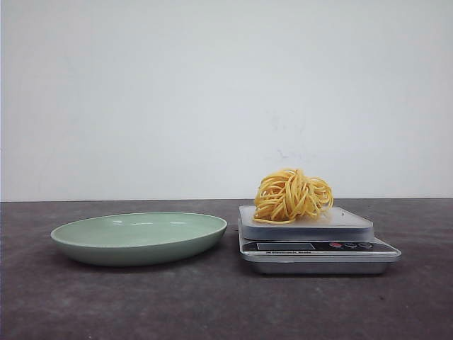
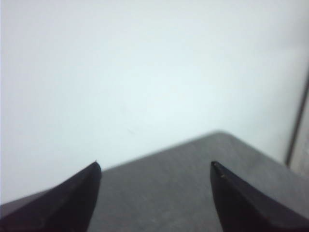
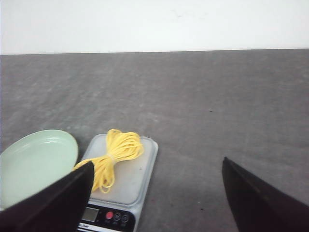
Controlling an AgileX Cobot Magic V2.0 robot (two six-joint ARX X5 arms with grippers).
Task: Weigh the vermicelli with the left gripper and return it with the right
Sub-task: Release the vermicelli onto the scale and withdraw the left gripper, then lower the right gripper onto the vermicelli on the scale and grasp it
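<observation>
Yellow-orange vermicelli (image 1: 293, 195), pale green plate (image 1: 139, 239), silver scale (image 1: 316, 249), dark grey table (image 1: 212, 304).

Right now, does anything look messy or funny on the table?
Nothing looks broken or spilled. The vermicelli sits on the scale, and a few strands hang a little over the platform's edge toward the empty green plate. The right tool is open and holds nothing.

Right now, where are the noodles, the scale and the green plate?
vermicelli (image 1: 292, 195), front view, middle of the nest.
scale (image 1: 318, 247), front view, its front display panel.
plate (image 1: 138, 249), front view, its outer wall.
</observation>
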